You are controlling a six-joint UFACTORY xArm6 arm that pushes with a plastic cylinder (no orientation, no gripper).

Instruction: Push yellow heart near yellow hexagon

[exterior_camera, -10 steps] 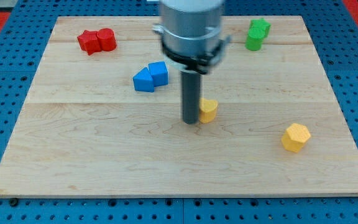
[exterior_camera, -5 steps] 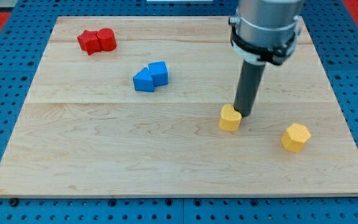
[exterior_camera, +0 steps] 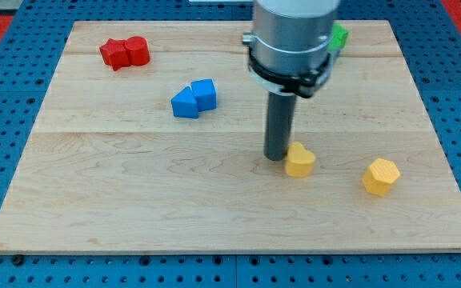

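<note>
The yellow heart [exterior_camera: 300, 161] lies on the wooden board, right of centre. The yellow hexagon [exterior_camera: 381, 176] lies to its right and slightly lower, with a gap of about two block widths between them. My tip [exterior_camera: 276, 157] rests on the board right against the heart's left side. The rod rises from it to the large grey arm body above.
Two blue blocks [exterior_camera: 194, 98] sit together left of the rod. Two red blocks [exterior_camera: 124, 53] sit at the board's top left. A green block [exterior_camera: 338, 37] at the top right is mostly hidden behind the arm body. The board's [exterior_camera: 134, 208] edges drop to a blue pegboard.
My tip has swung from the heart's left side to its upper right and back to its left side. The heart has slid right and down, closer to the hexagon.
</note>
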